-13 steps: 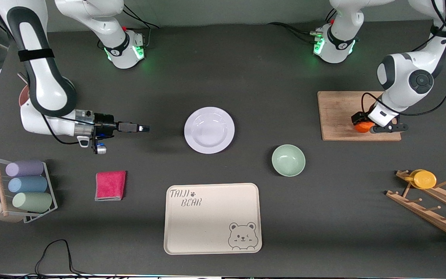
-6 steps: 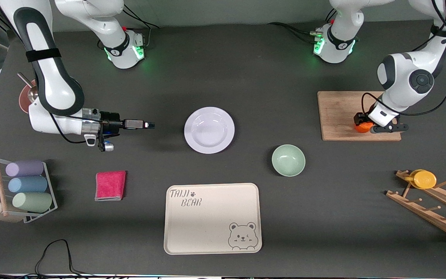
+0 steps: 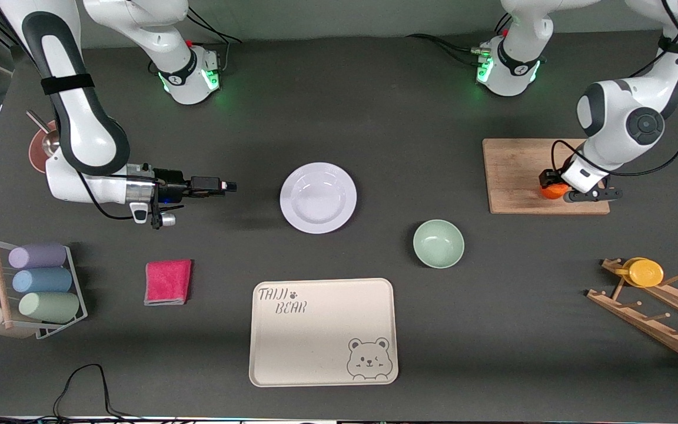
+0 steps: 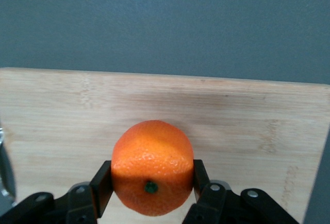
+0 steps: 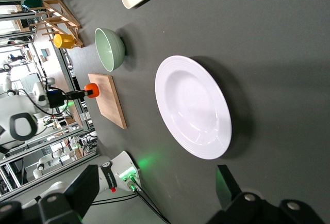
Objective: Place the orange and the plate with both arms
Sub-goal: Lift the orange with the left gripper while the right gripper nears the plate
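**Left hand pinching orange; right hand spread beside plate**

The plate [image 3: 318, 198] lies mid-tabletop, its well holding nothing visible. The green bowl [image 3: 438, 243] sits nearer the front camera, the bear tray [image 3: 323, 331] nearer still. The orange [image 3: 551, 191] is at the cutting board [image 3: 515, 175], pinched between the left hand's [image 3: 555, 193] fingers [image 4: 101, 188]. The right hand [image 3: 228, 186], fingers spread wide, holds nothing and hovers over bare tabletop beside the plate, toward the right arm's end.
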Action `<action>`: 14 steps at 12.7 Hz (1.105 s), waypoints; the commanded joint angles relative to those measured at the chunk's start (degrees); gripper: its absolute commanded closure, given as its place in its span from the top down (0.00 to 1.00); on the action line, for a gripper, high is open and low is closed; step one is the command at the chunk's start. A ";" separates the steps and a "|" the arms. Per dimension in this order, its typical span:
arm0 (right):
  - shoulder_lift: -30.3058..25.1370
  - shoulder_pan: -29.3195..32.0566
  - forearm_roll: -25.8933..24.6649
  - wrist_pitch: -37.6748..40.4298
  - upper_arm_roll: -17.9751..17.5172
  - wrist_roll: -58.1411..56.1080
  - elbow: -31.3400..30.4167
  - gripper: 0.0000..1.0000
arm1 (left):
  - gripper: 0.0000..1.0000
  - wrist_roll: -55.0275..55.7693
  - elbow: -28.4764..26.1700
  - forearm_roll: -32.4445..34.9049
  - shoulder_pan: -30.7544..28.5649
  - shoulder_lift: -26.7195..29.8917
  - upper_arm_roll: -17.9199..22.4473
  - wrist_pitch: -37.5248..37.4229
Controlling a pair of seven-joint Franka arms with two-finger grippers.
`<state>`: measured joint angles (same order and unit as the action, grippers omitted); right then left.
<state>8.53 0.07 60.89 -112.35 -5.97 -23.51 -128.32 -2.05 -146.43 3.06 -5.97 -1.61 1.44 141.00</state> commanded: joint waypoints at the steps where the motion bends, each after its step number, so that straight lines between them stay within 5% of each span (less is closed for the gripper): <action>1: -0.71 0.11 1.51 1.77 0.16 -1.36 -0.80 1.00 | 0.11 -0.68 6.39 0.28 0.43 4.41 -0.03 -12.02; 4: 0.95 0.11 3.25 2.23 0.52 -1.63 -0.62 1.00 | 0.12 -0.59 18.41 -0.15 0.43 6.79 -1.26 -31.15; 9: 7.28 0.02 13.37 1.70 -0.01 -11.73 -0.45 1.00 | 0.13 0.28 42.15 -1.30 4.55 5.83 -1.53 -58.34; 14: 14.49 -0.16 15.13 -1.89 -3.16 -15.50 3.86 1.00 | 0.13 10.26 55.16 -4.89 13.42 2.42 -4.33 -63.12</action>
<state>20.05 0.09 73.81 -112.49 -7.29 -35.65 -126.66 1.85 -98.89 -0.43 3.58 5.16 -1.61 80.58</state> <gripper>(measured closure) 0.000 0.339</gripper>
